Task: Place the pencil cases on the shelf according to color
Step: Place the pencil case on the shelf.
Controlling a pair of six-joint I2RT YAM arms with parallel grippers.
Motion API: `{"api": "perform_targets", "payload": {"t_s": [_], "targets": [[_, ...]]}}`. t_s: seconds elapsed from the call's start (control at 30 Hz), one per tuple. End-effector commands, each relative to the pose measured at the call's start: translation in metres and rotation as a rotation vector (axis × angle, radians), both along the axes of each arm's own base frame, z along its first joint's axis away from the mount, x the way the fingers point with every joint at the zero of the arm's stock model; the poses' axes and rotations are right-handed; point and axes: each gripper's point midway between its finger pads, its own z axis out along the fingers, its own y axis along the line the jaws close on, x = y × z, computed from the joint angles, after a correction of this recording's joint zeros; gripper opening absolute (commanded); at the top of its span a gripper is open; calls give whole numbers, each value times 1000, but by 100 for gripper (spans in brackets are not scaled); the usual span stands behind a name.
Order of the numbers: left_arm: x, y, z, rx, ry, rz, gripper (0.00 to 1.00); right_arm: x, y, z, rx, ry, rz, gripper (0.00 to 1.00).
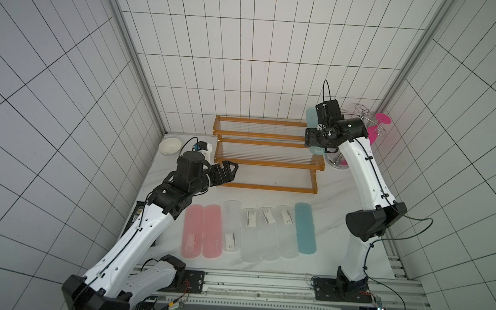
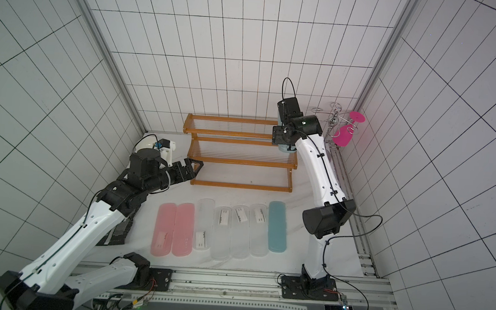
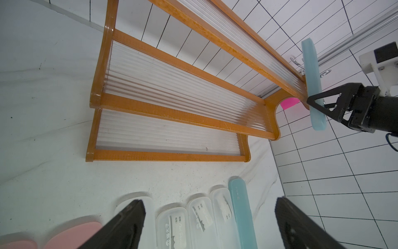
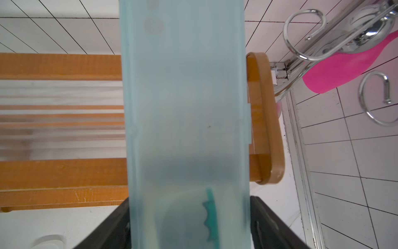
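Note:
The orange-brown shelf (image 1: 267, 163) (image 2: 240, 161) (image 3: 172, 112) (image 4: 60, 172) stands at the back of the table with all its tiers bare. My right gripper (image 3: 315, 103) (image 4: 189, 224) is shut on a teal pencil case (image 1: 310, 116) (image 2: 285, 148) (image 3: 313, 75) (image 4: 185, 107). It holds the case across the right end of the top tier; I cannot tell whether the case touches the tier. On the table lie two pink cases (image 1: 193, 230), several clear ones (image 1: 250, 235) and another teal case (image 1: 305, 227) in a row. My left gripper (image 1: 231, 168) (image 2: 196, 165) (image 3: 207, 215) hangs open and empty by the shelf's front left corner.
A white bowl (image 1: 169, 146) sits left of the shelf. A chrome wire stand (image 1: 361, 115) (image 4: 305, 43) with pink glasses (image 1: 381, 119) stands just right of the shelf's top end, close to the held case. A black packet (image 2: 118, 233) lies under the left arm.

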Motion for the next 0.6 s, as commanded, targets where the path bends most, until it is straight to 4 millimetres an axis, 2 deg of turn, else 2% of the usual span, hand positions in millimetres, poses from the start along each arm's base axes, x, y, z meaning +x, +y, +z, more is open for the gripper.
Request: {"api": "perform_targets", "payload": {"t_s": [0.0,0.23,0.4,0.57], "targets": [[-6,2,5,-4,-13,-2,98,10,0,14,42,-46,-4,81],[-8,4,4,-1,-10,1,98,17,5,14,74,-43,19,79],[-10,5,1,11,-8,2,98,16,3,6,70,-22,2,86],[-11,7,-3,18,3,6,99,14,8,13,106,-35,17,92]]}}
